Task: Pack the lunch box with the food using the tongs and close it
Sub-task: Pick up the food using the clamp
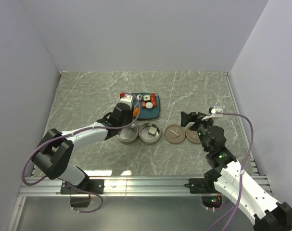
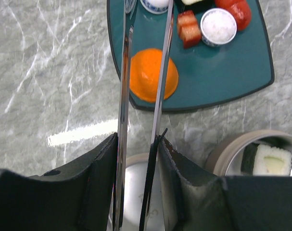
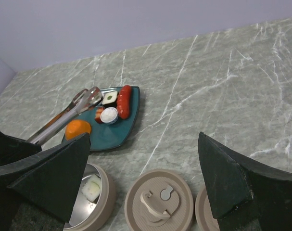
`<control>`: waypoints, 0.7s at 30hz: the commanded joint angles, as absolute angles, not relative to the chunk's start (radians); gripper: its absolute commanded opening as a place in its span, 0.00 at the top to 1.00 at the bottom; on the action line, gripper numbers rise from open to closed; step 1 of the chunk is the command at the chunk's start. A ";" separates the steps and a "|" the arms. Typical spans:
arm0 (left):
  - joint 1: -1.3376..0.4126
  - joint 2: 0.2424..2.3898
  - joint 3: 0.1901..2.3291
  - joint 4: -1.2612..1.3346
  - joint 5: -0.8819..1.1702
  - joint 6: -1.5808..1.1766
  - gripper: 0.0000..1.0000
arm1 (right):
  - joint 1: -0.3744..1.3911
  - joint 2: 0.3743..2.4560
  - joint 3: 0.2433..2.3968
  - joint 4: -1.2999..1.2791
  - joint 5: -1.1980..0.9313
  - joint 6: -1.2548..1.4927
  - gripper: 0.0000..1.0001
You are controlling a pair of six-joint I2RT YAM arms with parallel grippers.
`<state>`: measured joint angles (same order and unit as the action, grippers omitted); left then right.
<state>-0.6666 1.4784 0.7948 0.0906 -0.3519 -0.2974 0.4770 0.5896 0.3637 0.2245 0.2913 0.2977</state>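
left gripper (image 2: 137, 144) clamped on the tongs (image 2: 122, 96) partway along, fingers pressing both arms from outside

tongs arms slightly apart in a narrow V and not gripping any food; they reach over the near-left corner of the teal plate (image 2: 222, 72). one arm runs along the left edge of the orange ball (image 2: 146, 77), the other crosses over its top; tips sit further in over the plate, a small gap between them in the right wrist view

on the plate, beyond the ball: red sausages (image 2: 237, 9), a white-topped roll (image 2: 218, 26), a red striped piece (image 2: 189, 29)

two round tins just on the near side of the plate: left tin (image 1: 128, 134) under the left gripper, right tin (image 2: 222, 154) holding one sushi roll (image 2: 271, 160)

two brown lids (image 3: 158, 202) flat on the table, near-right of the plate, in line with the tins

right gripper (image 1: 194, 119) hovering over the lids, jaws wide apart, holding nothing
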 commanded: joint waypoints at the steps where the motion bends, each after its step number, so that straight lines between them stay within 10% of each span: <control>1: -0.660 1.496 0.851 0.138 -0.331 -0.273 0.57 | 0.472 0.577 0.396 0.265 0.305 0.287 0.01; 21: -0.649 1.415 0.830 0.144 -0.314 -0.284 0.79 | 0.471 0.561 0.388 0.261 0.305 0.288 0.01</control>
<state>-0.6540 1.5101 0.8303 0.0925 -0.3321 -0.2852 0.4751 0.5686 0.3637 0.2245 0.2947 0.2974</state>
